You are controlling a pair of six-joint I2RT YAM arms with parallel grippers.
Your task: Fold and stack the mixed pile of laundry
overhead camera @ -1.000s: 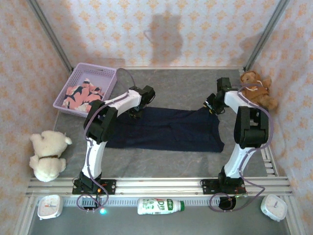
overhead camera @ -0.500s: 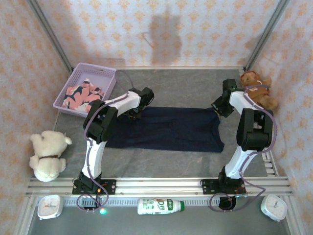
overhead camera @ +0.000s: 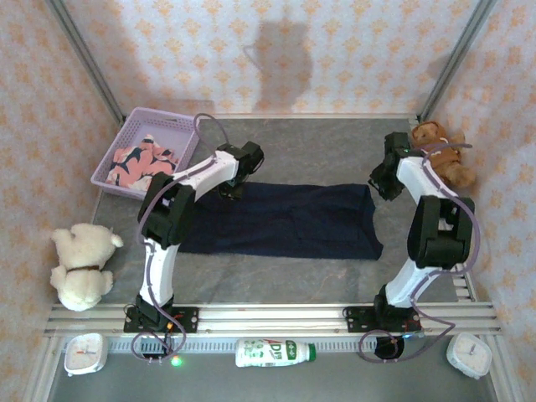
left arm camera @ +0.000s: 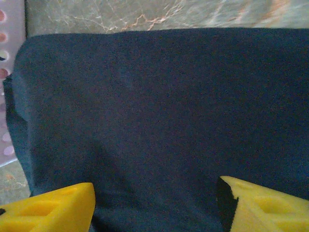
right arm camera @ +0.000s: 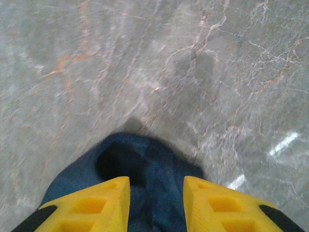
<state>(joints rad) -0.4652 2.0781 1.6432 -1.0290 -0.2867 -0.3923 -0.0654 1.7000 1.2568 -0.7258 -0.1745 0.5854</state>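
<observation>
Grey marbled bench (overhead camera: pixel 285 280) held navy garment (overhead camera: pixel 285 222) spread flat, left end effector (left arm camera: pixel 154 203) part-open over its left end, right end effector (right arm camera: pixel 156 193) part-open above its far-right corner; folding judged under way, next move needing both corners pinched; pink garment (overhead camera: pixel 138 163) lay in basket (overhead camera: pixel 167 122).

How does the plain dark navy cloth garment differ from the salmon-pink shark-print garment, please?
The dark navy garment lies spread flat on the table; the salmon-pink shark-print garment sits crumpled in the lavender lattice basket. Navy is plain and larger; pink is patterned. Both are cloth.
</observation>
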